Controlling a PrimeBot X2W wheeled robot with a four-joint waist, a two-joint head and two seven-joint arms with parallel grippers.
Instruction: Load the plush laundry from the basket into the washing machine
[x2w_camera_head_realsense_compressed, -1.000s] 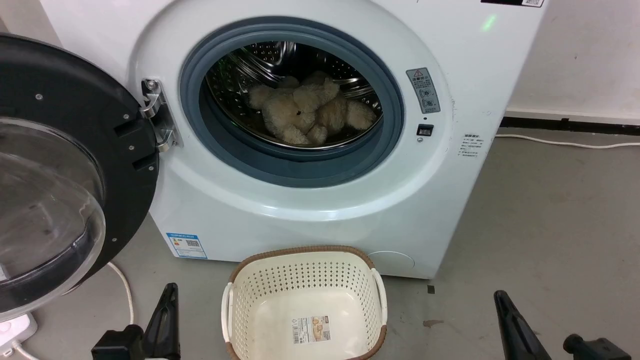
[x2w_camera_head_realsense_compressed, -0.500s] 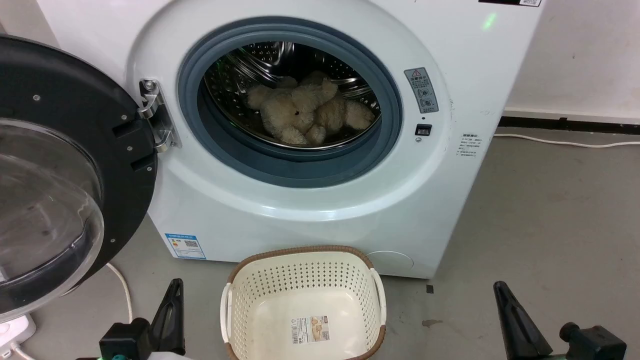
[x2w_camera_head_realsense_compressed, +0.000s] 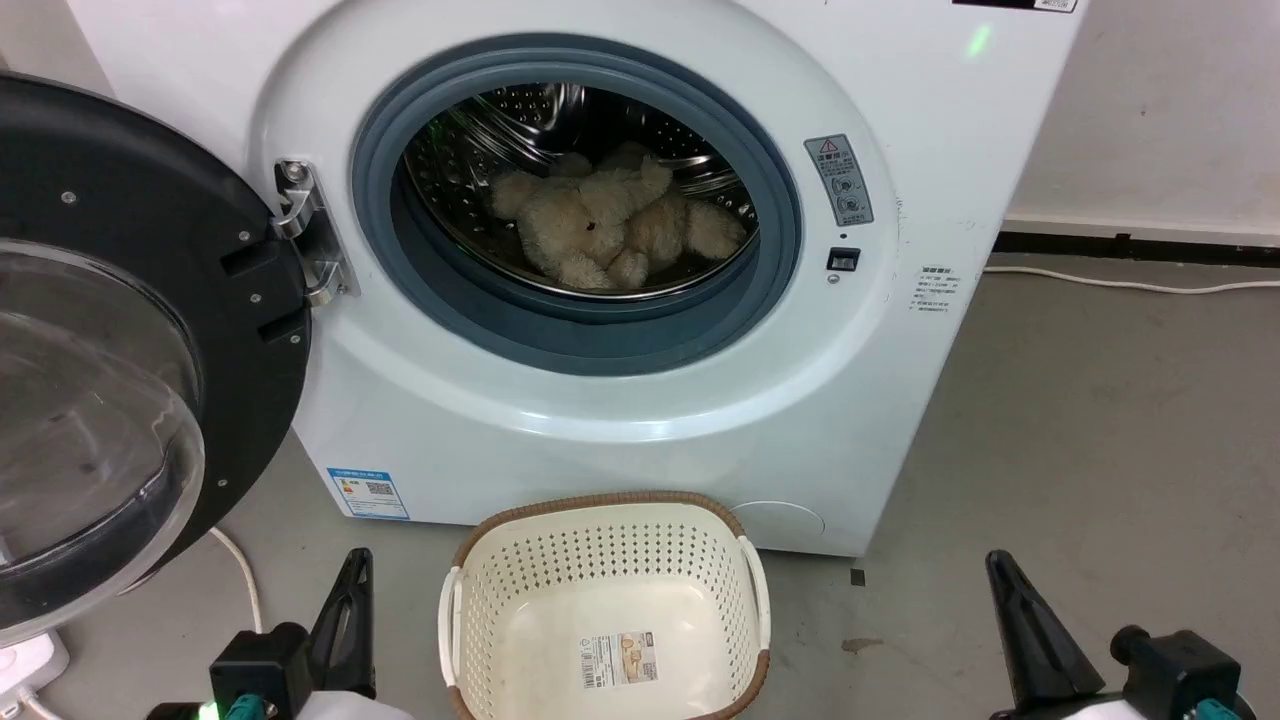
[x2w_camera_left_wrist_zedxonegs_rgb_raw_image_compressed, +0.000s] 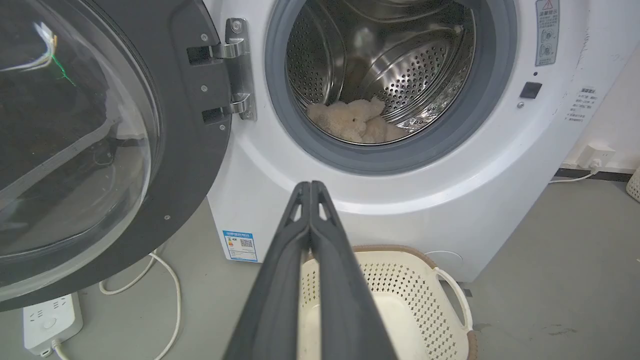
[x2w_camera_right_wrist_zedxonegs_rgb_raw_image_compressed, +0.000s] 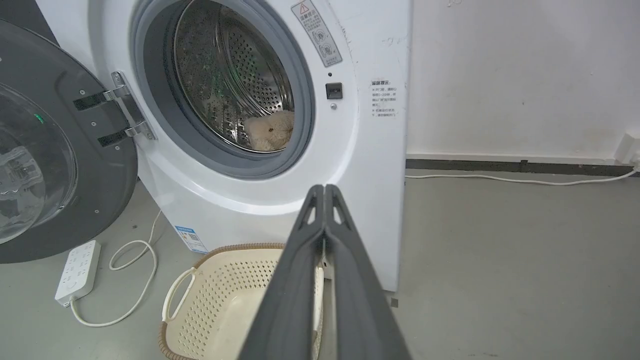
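Plush laundry (x2w_camera_head_realsense_compressed: 610, 235) is inside the washing machine (x2w_camera_head_realsense_compressed: 600, 420), lying on the bottom of the perforated steel drum (x2w_camera_left_wrist_zedxonegs_rgb_raw_image_compressed: 415, 70), just behind the grey rubber ring (x2w_camera_head_realsense_compressed: 585, 345). Its shaggy limbs are bunched together and a dark nose shows. The door (x2w_camera_head_realsense_compressed: 150, 330) is swung fully open on the machine's left side, with the clear glass facing out and the metal hinge (x2w_camera_head_realsense_compressed: 305, 235) exposed.

The basket (x2w_camera_head_realsense_compressed: 600, 497) sits upright on the floor (x2w_camera_head_realsense_compressed: 1100, 450), just in front of the machine's lower front edge; whether it touches the machine cannot be told. A paper label (x2w_camera_head_realsense_compressed: 620, 658) lies on its bare bottom.

Left gripper (x2w_camera_left_wrist_zedxonegs_rgb_raw_image_compressed: 311, 186) hangs low, left of the basket, jaws closed tip to tip, gripping nothing, pointing toward the machine's front. Right gripper (x2w_camera_right_wrist_zedxonegs_rgb_raw_image_compressed: 325, 189) is low, right of the basket and well apart from it, jaws also pressed together, gripping nothing.

A white power strip (x2w_camera_left_wrist_zedxonegs_rgb_raw_image_compressed: 52, 325) lies on the floor under the open door, with its cord looping beside it. A white cable (x2w_camera_right_wrist_zedxonegs_rgb_raw_image_compressed: 520, 179) runs along the floor by the wall's edge, right of the machine.
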